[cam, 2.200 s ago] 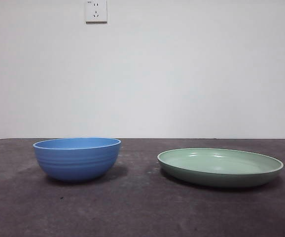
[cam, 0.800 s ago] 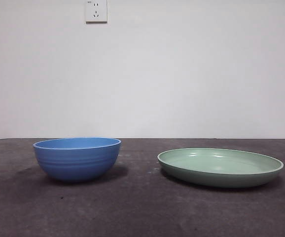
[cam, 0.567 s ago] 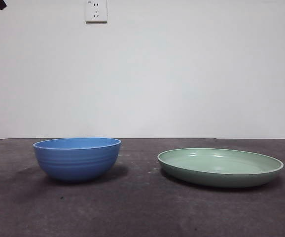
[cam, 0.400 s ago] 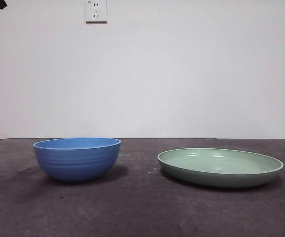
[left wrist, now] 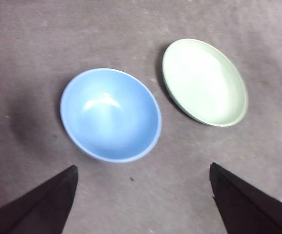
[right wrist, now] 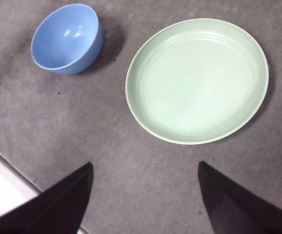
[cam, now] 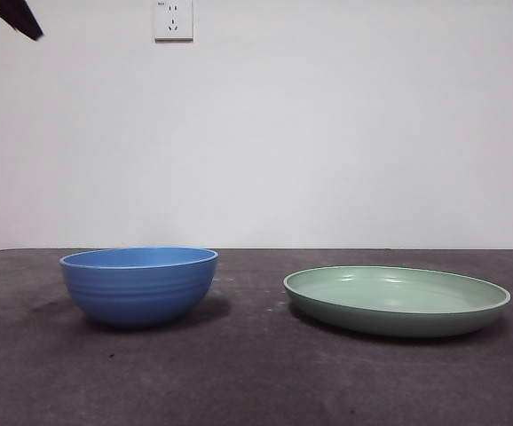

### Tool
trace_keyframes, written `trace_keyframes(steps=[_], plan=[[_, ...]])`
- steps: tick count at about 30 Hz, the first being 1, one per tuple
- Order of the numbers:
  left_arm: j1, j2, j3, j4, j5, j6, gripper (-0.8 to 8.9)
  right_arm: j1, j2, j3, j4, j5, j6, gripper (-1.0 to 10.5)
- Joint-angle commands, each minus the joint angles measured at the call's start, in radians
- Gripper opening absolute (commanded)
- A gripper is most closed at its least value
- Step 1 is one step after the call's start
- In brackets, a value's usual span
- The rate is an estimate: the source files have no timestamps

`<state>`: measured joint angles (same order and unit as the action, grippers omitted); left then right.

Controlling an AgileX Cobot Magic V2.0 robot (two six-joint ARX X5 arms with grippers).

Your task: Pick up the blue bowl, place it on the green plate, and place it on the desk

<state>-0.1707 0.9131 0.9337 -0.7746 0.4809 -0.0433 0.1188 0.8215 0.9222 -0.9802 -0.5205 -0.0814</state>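
**Left arm drops into view above the bowl; nothing touched yet**

Over the last moments a black tip at the top left corner of the front view has grown larger and come lower, while the dark tip at the top right corner has barely stirred. The bowl and plate have not shifted at all. I read that as the left arm starting its approach for the pick-up, with the first step of the task not yet done.

The blue bowl [cam: 139, 286] sits upright on the counter [cam: 256, 373], off to the left as the front view shows it, and the green plate [cam: 397, 300] lies near it to the right, with a strip of bare counter between them, so they are not touching. Both are empty.

The left hand [left wrist: 143, 195] hangs high above the counter with its jaws spread wide and nothing between them; from its wrist camera the bowl lies just ahead of the gap, a little toward one jaw, with the plate further off beside it. It must come down and line up on the rim before it can close.

The right hand [right wrist: 145, 195] waits well above the plate, likewise wide and empty, the bowl far off to one side.
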Motion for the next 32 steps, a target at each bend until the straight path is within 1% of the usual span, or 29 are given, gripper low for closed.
trace_keyframes(steps=[1, 5, 9, 13, 18, 23, 28, 30, 32], plan=[[-0.027, 0.074, 0.068, 0.012, -0.045, -0.003, 4.34, 0.004, 0.007, 0.021, 0.008, -0.003, 0.003, 3.4], [-0.069, 0.202, 0.148, 0.011, -0.143, -0.002, 4.33, 0.004, 0.007, 0.021, 0.008, -0.003, 0.003, 3.4], [-0.101, 0.335, 0.208, 0.012, -0.22, -0.002, 4.33, 0.004, 0.007, 0.021, 0.008, -0.003, 0.003, 3.4], [-0.119, 0.462, 0.247, 0.019, -0.262, 0.002, 4.32, 0.004, 0.007, 0.021, 0.008, -0.003, 0.003, 3.4], [-0.129, 0.598, 0.253, 0.081, -0.327, 0.001, 4.32, 0.004, 0.007, 0.021, 0.009, -0.003, 0.003, 3.4], [-0.131, 0.71, 0.253, 0.116, -0.332, 0.001, 4.32, 0.004, 0.007, 0.021, 0.011, -0.002, 0.003, 3.4], [-0.133, 0.783, 0.253, 0.123, -0.332, -0.002, 4.31, 0.004, 0.007, 0.021, 0.013, -0.002, 0.003, 3.4], [-0.133, 0.806, 0.253, 0.123, -0.332, -0.002, 4.06, 0.004, 0.007, 0.021, 0.014, -0.002, 0.003, 3.4], [-0.133, 0.82, 0.253, 0.122, -0.332, -0.003, 3.5, 0.004, 0.007, 0.021, 0.014, -0.002, 0.003, 3.4]])
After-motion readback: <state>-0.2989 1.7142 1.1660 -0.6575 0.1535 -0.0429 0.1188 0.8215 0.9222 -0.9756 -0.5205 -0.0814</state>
